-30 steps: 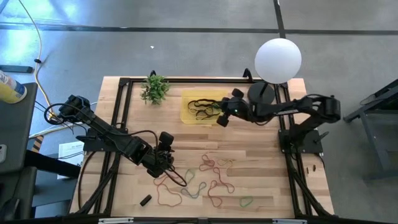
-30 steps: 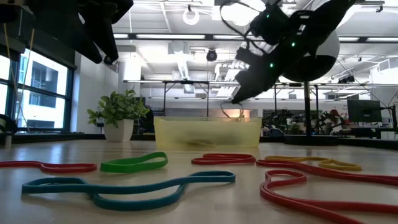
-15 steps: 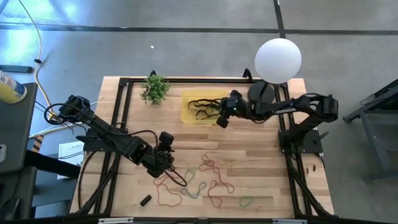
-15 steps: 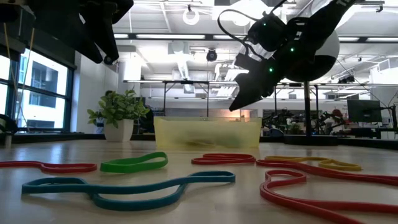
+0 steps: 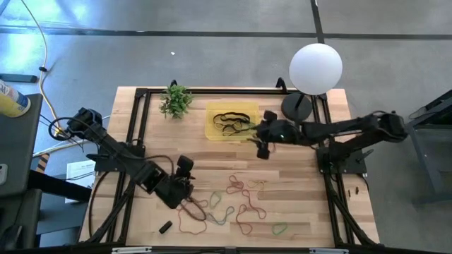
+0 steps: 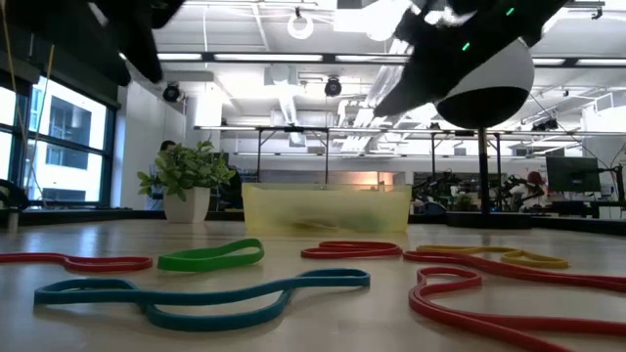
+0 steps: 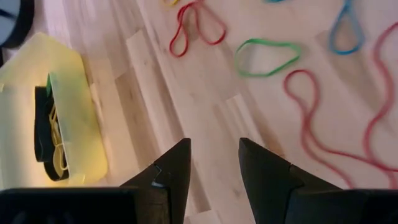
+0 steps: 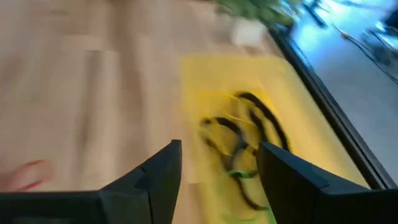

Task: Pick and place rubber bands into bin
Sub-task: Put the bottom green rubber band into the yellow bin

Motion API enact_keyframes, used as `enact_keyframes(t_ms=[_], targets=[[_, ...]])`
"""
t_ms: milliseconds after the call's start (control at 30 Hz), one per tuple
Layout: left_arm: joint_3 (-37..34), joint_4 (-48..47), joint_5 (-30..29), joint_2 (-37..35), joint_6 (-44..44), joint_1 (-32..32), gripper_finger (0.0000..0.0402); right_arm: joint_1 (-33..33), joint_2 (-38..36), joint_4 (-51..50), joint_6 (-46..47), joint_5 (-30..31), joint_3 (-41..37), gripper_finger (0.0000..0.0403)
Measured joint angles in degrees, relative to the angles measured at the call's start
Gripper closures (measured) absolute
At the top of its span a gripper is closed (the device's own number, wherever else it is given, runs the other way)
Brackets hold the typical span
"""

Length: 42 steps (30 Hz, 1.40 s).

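From my remote station, I see the right tool [image 5: 262,145] with its fingers half open and nothing between them, poised just off the corner of the bin [image 5: 212,132] that faces the open bench [image 5: 304,204]. Its wrist view looks past both fingers [image 8: 155,180] onto the bin [image 8: 205,74], where black, yellow and green bands lie tangled inside. From above, I make out a cluster of dark loops resting in the bin beside the plant [image 5: 176,100].

The left tool [image 5: 185,185] hangs well away from the bin, at the edge of the loose rubber bands [image 5: 236,201] scattered across the bench. I see its fingers [image 7: 171,177] parted at a middling gap, gripping nothing. In its wrist view, a green band [image 7: 267,57] and several red loops lie on the wood ahead of the fingertips, and the bin [image 7: 78,134] sits farther off to one side.

At bench level, a green band [image 6: 210,257], a teal band [image 6: 205,293] and red ones lie in front of the bin [image 6: 326,207]; the lamp's white globe [image 5: 316,68] stands near the bin.
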Motion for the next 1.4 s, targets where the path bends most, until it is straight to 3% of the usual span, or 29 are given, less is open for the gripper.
enact_keyframes(t_ms=[267,600,833,1100,1400], targets=[[-0.01,0.0,-5.64,0.0,-6.75,-8.74,0.0277,13.19,-5.39,-8.26,5.39,-0.16,0.0,0.0234],[-0.04,1.12,-6.98,1.02,-8.11,-9.91,0.0277,28.71,-5.26,-14.3,24.48,-2.34,0.0,0.0259],[-0.04,2.49,-8.83,3.09,-6.99,-9.94,0.0277,43.77,-4.88,-14.3,40.0,4.92,0.0,0.0265],[-0.04,3.89,-11.71,3.52,-7.47,-9.94,0.0277,55.68,3.06,-14.27,53.77,12.79,0.0,0.0265],[-0.04,4.99,-14.01,3.52,-7.47,-9.9,0.0277,57.4,16.47,-4.1,59.17,6.22,0.0,0.0265]])
